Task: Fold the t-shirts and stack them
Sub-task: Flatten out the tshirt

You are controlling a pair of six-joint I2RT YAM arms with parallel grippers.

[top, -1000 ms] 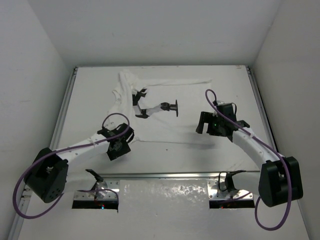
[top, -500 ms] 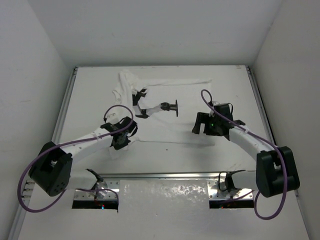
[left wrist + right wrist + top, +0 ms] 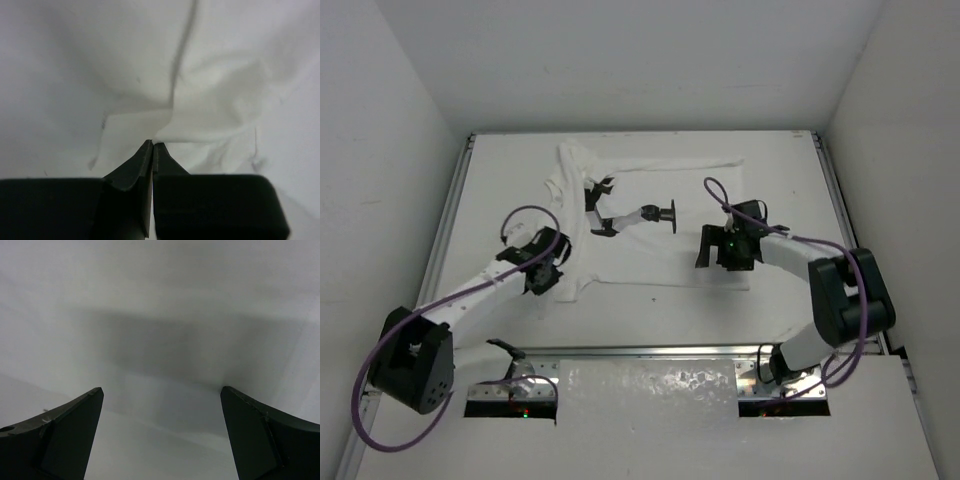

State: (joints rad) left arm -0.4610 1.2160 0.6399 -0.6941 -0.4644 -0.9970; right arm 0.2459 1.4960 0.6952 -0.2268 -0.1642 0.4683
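Since a second ago both my arms have shifted: my left gripper (image 3: 552, 270) has drawn toward 10 o'clock, and my right gripper (image 3: 712, 252) has slid toward 9 o'clock, in over the cloth.

In the top view the white t-shirt (image 3: 660, 260) lies spread across the middle of the table (image 3: 780, 160). Its bunched collar end is up at 11 o'clock and its near hem runs from 7 to 4 o'clock in front of my bases. The black mark (image 3: 635, 215) sits on its chest, between my two grippers and a little farther out.

My left gripper (image 3: 152, 145) is at the shirt's near left corner. Its fingers are pressed tight together with a pucker of t-shirt (image 3: 210, 75) pinched at their tips, and creases fan away from them toward 12 and 2 o'clock.

My right gripper (image 3: 161, 390) is over the shirt's near right corner with its fingers spread wide. They hold nothing, and smooth white t-shirt (image 3: 150, 340), its edge and bare table show between them. From the wrist view I cannot tell whether the tips touch the fabric.
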